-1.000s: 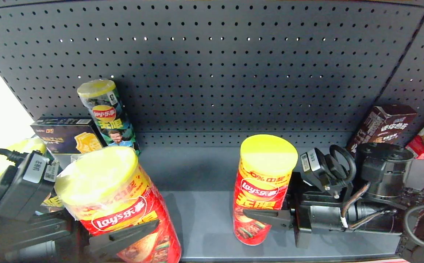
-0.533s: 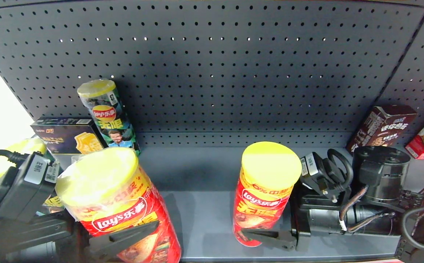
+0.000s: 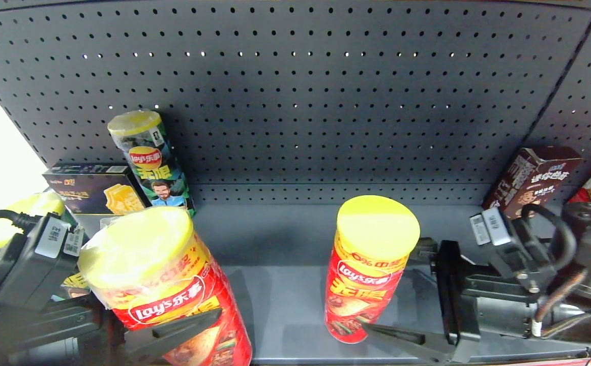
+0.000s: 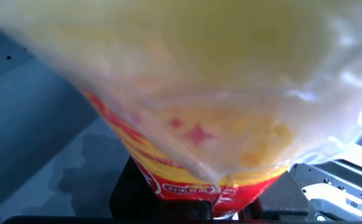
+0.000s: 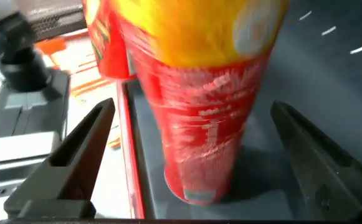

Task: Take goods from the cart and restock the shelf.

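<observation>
Straddling the upright red can (image 3: 369, 274): right end effector (image 5: 190, 118).

Left tool (image 3: 181, 305), 8 o'clock, right tool (image 5: 192, 112), 4 o'clock: matte black, wedge fingers (image 3: 407, 339). White barcode stickers (image 3: 491, 229) on camera boxes (image 3: 26, 267). Black looped cables (image 3: 555, 229); braided lead (image 3: 555, 297) right.

Left gripper (image 3: 166, 325), lower left of frame: fingers clamped on the tilted red chip can (image 3: 168, 284), wrist running off the left edge. Right gripper (image 3: 392, 290), lower right: jaws spread wide, forearm lying level toward the right edge.
</observation>
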Robot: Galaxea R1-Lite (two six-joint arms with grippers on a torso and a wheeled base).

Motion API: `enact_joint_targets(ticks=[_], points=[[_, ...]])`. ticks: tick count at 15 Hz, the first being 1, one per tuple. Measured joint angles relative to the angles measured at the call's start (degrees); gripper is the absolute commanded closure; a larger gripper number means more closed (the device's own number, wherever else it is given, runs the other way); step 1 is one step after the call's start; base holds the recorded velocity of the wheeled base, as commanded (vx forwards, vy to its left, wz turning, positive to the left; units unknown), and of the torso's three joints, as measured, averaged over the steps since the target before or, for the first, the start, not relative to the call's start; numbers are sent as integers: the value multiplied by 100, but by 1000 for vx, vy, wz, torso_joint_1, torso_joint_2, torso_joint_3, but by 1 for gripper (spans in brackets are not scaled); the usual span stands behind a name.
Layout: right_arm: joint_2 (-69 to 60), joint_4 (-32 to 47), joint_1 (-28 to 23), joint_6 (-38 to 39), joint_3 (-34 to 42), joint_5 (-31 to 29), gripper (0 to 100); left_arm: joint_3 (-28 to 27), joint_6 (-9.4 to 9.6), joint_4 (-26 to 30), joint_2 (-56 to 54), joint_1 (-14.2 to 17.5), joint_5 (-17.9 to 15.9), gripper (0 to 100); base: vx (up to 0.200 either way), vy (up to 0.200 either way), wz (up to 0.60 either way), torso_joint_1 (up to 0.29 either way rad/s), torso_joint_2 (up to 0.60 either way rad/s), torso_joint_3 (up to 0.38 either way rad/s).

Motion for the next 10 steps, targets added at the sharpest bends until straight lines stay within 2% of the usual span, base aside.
enact_joint_targets(ticks=[2,5,10], points=[[-680,178,-5,0,162,-411,0,0,0,0,0,-1,-5,100,0,0,0,0,0,0],[-1865,895,-9,-1,328,-1112,0,2,0,0,-2,-26,-5,100,0,0,0,0,0,0],[-4077,2855,-11,55,738,-2319,0,0,9,0,0,-34,-13,100,0,0,0,0,0,0]])
